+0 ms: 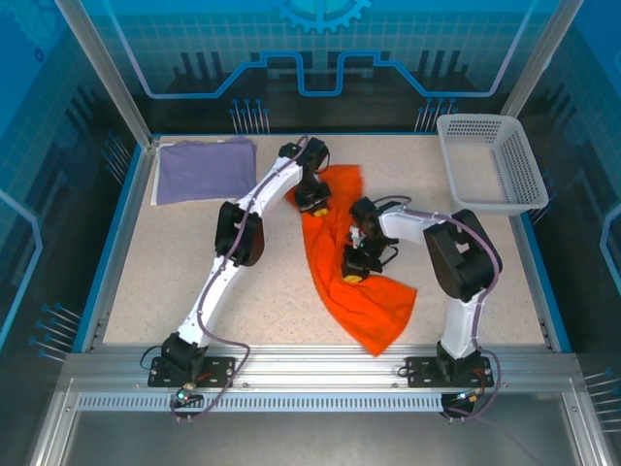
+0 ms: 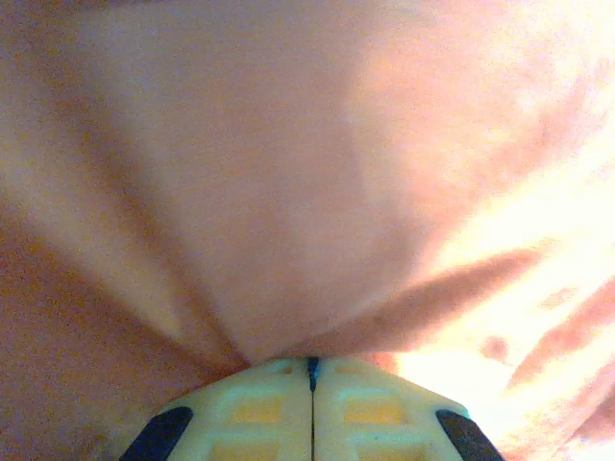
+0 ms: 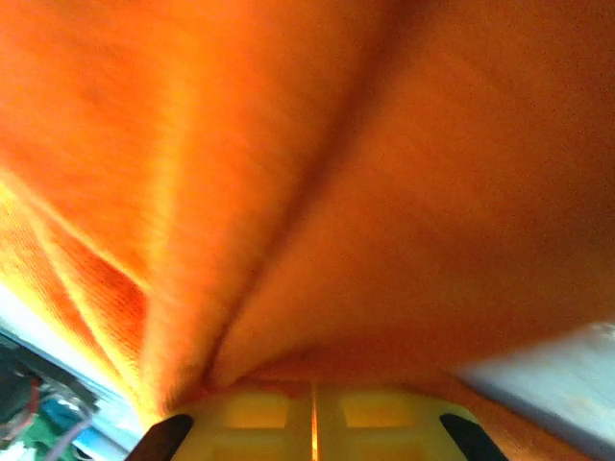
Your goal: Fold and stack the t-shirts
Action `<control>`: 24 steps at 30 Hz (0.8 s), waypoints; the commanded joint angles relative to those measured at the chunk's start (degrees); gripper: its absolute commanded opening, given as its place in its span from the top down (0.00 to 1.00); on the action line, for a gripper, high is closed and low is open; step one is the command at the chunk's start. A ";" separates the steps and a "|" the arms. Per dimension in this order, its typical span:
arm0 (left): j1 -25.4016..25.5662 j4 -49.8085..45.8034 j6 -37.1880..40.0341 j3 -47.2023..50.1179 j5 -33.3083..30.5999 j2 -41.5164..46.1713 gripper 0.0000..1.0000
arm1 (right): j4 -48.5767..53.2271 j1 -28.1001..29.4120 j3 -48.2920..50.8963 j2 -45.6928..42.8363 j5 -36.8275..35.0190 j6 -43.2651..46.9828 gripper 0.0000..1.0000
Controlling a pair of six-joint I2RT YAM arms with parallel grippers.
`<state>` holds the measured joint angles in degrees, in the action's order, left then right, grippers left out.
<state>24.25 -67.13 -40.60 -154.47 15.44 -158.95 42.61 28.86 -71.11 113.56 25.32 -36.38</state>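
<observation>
Where the orange t-shirt runs as a crumpled diagonal strip across the middle of the table, from far centre to near right, we find both arms gripping it. The left gripper sits at the far end of the strip; in its wrist view we see the fingers pressed together with cloth pinched between them. The right gripper sits at mid-strip, likewise closed on a fold of the orange cloth. The lavender t-shirt lies folded flat at the far left corner, well apart. A white mesh basket stands at the far right.
</observation>
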 commanded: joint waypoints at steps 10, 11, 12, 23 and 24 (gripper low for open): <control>-3.16 13.96 -6.51 6.58 4.17 -1.13 0.93 | 6.41 -0.68 -8.80 3.81 -7.25 -6.68 0.90; -3.23 14.81 -6.59 6.53 4.56 -0.71 0.93 | 6.99 -0.79 -8.96 3.24 -7.14 -6.60 0.90; -3.25 15.84 -6.75 6.51 4.87 -0.07 0.93 | 7.39 -0.82 -9.19 2.56 -6.83 -6.60 0.90; -4.05 10.38 -3.25 4.87 1.70 18.61 0.77 | 17.94 -2.01 -13.88 -13.18 -8.76 -2.50 0.85; -3.91 8.05 -2.19 6.07 0.97 21.40 0.71 | 18.64 -2.42 -12.98 -15.16 -9.91 -1.45 0.84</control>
<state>20.45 -53.76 -45.52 -148.68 18.39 -150.54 54.89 27.86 -83.77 103.59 18.24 -40.73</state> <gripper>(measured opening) 0.271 0.161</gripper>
